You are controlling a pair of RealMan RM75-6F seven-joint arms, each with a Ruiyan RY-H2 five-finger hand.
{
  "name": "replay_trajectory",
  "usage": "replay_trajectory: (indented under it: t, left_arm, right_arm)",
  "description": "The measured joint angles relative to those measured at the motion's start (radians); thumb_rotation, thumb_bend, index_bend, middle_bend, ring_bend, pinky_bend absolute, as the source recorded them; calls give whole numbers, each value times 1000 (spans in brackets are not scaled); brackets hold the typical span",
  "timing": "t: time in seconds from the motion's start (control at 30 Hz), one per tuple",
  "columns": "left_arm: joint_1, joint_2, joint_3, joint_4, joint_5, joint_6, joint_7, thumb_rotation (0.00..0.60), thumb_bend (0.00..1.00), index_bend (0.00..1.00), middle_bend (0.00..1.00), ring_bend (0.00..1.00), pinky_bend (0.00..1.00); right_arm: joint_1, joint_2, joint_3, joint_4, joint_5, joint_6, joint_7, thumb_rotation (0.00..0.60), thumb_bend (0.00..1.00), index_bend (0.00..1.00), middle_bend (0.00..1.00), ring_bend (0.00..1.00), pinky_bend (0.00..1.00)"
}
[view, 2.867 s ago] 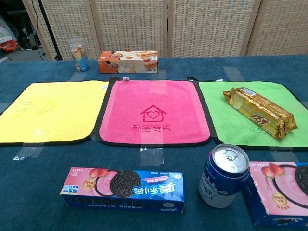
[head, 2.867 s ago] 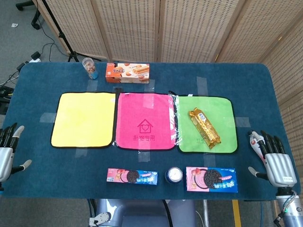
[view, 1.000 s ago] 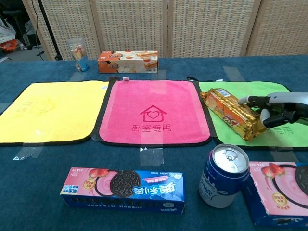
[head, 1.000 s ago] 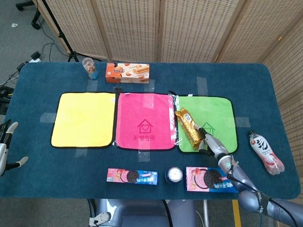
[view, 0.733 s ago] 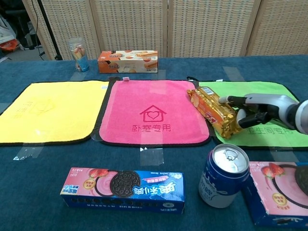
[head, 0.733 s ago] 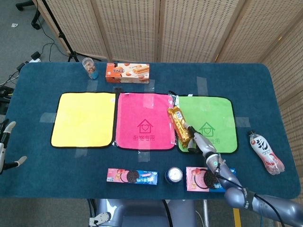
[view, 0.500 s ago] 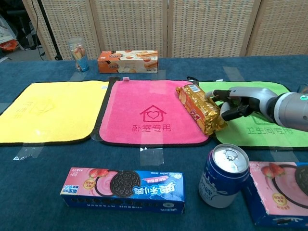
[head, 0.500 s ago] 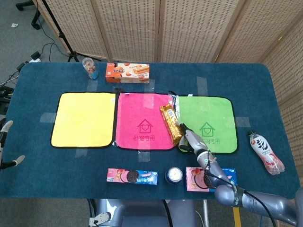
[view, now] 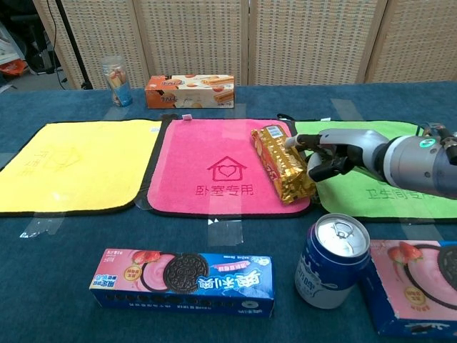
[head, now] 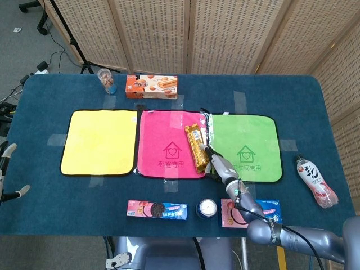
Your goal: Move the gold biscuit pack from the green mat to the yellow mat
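Note:
The gold biscuit pack (head: 197,147) (view: 280,163) is over the right side of the pink mat (head: 164,135) (view: 207,153), lying roughly lengthwise front to back. My right hand (head: 217,166) (view: 330,152) grips its near right end, with fingers along the pack's side. That hand reaches in over the left edge of the green mat (head: 256,138) (view: 385,187), which is bare. The yellow mat (head: 98,140) (view: 71,164) lies at the left with nothing on it. My left hand (head: 4,171) shows only partly at the head view's left edge, fingers apart and holding nothing.
A blue can (view: 334,261) stands in front of the green mat, between two pink-and-blue cookie boxes (view: 184,279) (view: 421,282). An orange biscuit box (view: 190,91) and a cup of sticks (view: 116,80) stand behind the mats. A bottle (head: 316,181) lies at the far right.
My right hand has carried the gold pack leftward, from the green mat to over the pink mat's right side. The left hand has stayed at the left edge.

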Motion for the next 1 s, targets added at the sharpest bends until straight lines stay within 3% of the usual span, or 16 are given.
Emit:
replay_trajectory:
  t: [0.47,1.0]
  left_arm:
    - [-2,6,-2,-1,-9,-9,-15,600,0,0,0,0,0]
    - [-6,10,-2,0,-15,-22,-21,600,0,0,0,0,0]
  right_arm:
    - [165,-92,38,20,180,44,-176,600,1000,0,0,0,37]
    - [271,-160,121,65,317,44,-223,600,1000,0,0,0,37]
